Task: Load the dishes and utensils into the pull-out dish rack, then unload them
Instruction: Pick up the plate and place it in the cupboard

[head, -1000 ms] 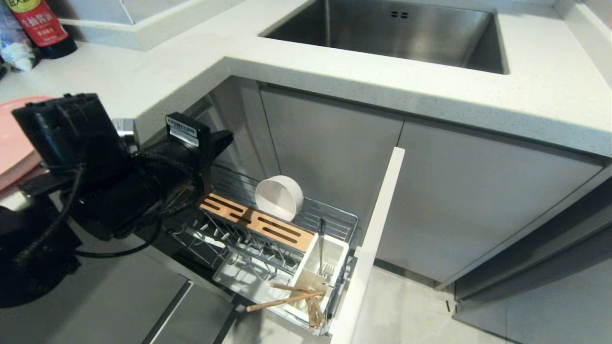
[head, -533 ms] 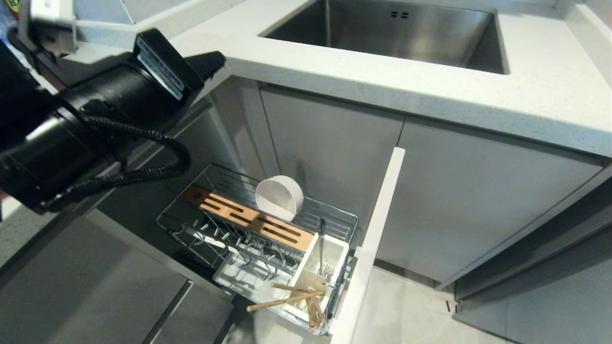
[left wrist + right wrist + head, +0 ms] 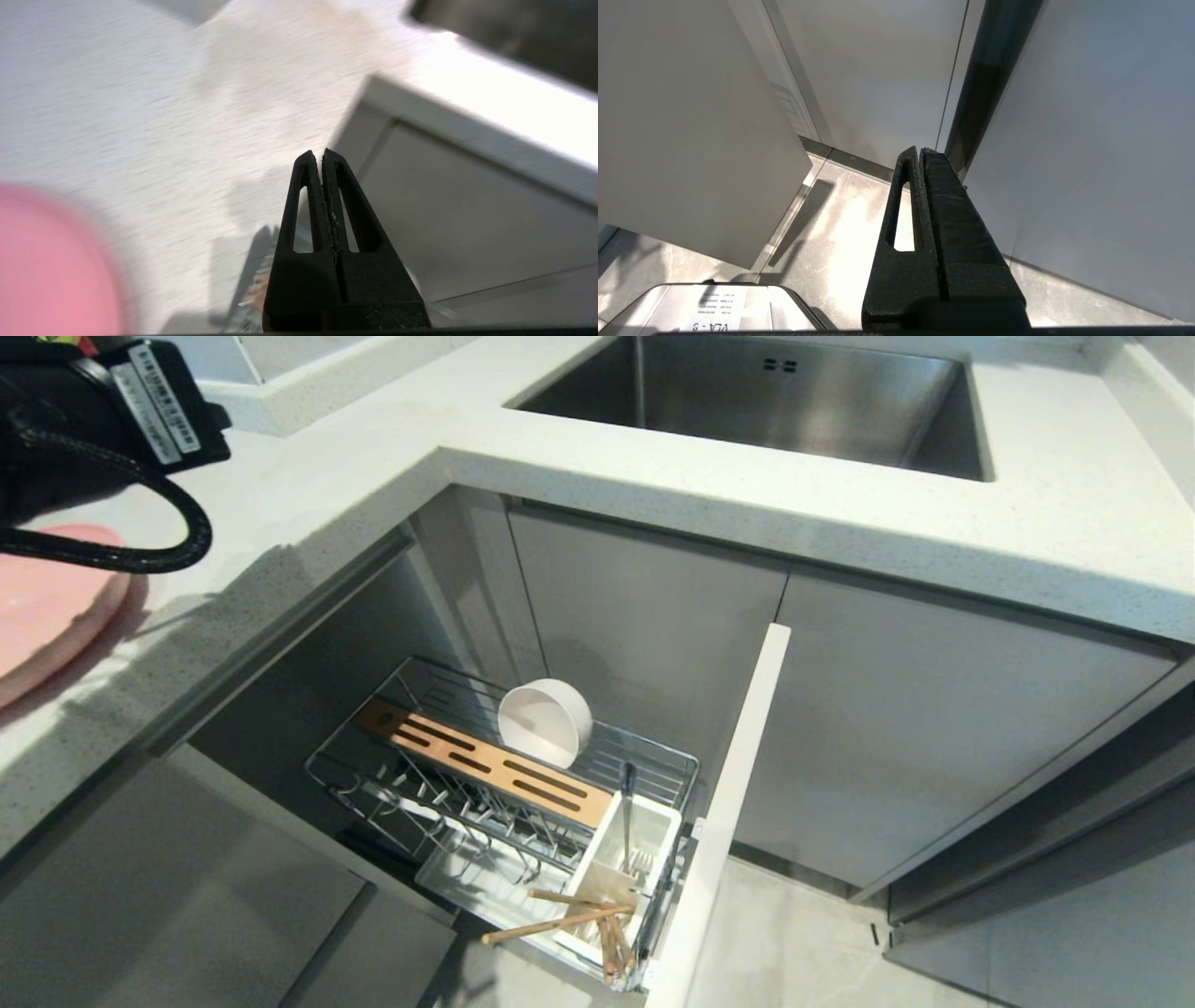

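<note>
The pull-out dish rack point(image 3: 373, 782) stands open under the counter. A cream-white bowl point(image 3: 546, 721) leans on its side behind the wooden strip point(image 3: 485, 770). The fork point(image 3: 627, 807) stands upright in the white caddy point(image 3: 644, 831), and the chopsticks point(image 3: 560, 921) lie slanted across the caddy's front. The pink plate point(image 3: 47, 607) lies flat on the counter at far left, also blurred in the left wrist view point(image 3: 46, 261). My left arm point(image 3: 84, 411) hovers above the counter beyond the plate. Its gripper point(image 3: 322, 156) is shut and empty. My right gripper point(image 3: 920, 151) is shut, parked low over the floor.
The steel sink point(image 3: 775, 392) is set in the white countertop point(image 3: 653, 495) above the rack. The rack's narrow front panel point(image 3: 728, 821) sticks out toward me. Grey cabinet doors point(image 3: 934, 737) close off the right side.
My left arm has risen from beside the rack's left end to above the counter at the top left. The rack's left end and the pink plate are now uncovered.
</note>
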Available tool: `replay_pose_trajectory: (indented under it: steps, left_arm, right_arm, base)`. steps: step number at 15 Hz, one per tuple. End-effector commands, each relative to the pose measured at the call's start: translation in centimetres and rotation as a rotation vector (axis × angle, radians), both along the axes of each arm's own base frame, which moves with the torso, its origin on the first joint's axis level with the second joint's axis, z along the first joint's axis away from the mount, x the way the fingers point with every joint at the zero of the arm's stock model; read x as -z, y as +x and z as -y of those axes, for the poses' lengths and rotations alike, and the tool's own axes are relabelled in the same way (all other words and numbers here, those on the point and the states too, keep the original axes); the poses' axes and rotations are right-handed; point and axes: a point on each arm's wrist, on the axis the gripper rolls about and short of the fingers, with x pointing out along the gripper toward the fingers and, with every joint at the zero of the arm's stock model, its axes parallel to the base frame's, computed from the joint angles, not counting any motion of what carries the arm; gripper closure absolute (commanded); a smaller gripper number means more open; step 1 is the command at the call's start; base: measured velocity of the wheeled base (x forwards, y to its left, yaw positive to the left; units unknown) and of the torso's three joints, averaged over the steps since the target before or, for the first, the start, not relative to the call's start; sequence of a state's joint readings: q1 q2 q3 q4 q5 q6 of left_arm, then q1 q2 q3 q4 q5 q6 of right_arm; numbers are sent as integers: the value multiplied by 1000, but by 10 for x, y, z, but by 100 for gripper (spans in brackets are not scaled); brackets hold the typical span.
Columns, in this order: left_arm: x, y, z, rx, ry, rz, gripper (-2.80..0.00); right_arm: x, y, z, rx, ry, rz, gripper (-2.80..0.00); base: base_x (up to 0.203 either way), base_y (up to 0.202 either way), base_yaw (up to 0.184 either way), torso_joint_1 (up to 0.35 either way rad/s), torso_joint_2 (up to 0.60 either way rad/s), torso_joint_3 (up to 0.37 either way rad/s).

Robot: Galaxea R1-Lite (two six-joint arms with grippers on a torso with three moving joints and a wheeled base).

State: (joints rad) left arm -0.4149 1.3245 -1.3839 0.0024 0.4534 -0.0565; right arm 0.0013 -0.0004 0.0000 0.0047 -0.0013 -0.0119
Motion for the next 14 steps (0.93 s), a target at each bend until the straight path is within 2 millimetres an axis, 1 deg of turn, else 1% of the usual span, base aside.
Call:
replay_pose_trajectory:
  steps: [1, 2, 5, 6, 7, 8, 12, 14]
  left_arm:
    - [-7, -5, -15, -80, 21, -77, 0]
    - [-10, -7, -22, -128, 16, -119, 0]
    - [-20, -12, -28, -218, -60, -215, 0]
    - [-19, -10, -29, -247, -76, -269, 0]
    - [-16, -4, -28, -289, -86, -309, 0]
    - [-14, 1, -29, -349, -83, -327, -280]
    - [-8, 17, -34, -440, -71, -349, -280]
    - [-7, 22, -36, -456, -70, -354, -280]
  right_arm:
    - [0, 0, 0, 0, 0, 0, 0]
    - [0, 0, 0, 0, 0, 0, 0]
    - [0, 0, 0, 0, 0, 1, 0]
    - [0, 0, 0, 0, 0, 0, 0]
    - [0, 0, 0, -1, 0, 1, 0]
    - [0, 0, 0, 0, 0, 0, 0]
    - [0, 0, 0, 0, 0, 0, 0]
    - [0, 0, 0, 0, 0, 0, 0]
  base:
    - [0, 0, 0, 0, 0, 0]
    - [0, 0, 0, 0, 0, 0]
    - [0, 0, 0, 0, 0, 0]
    - [0, 0, 0, 0, 0, 0]
    - [0, 0, 0, 0, 0, 0]
    - [0, 0, 0, 0, 0, 0]
    - [0, 0, 0, 0, 0, 0]
    - [0, 0, 0, 0, 0, 0]
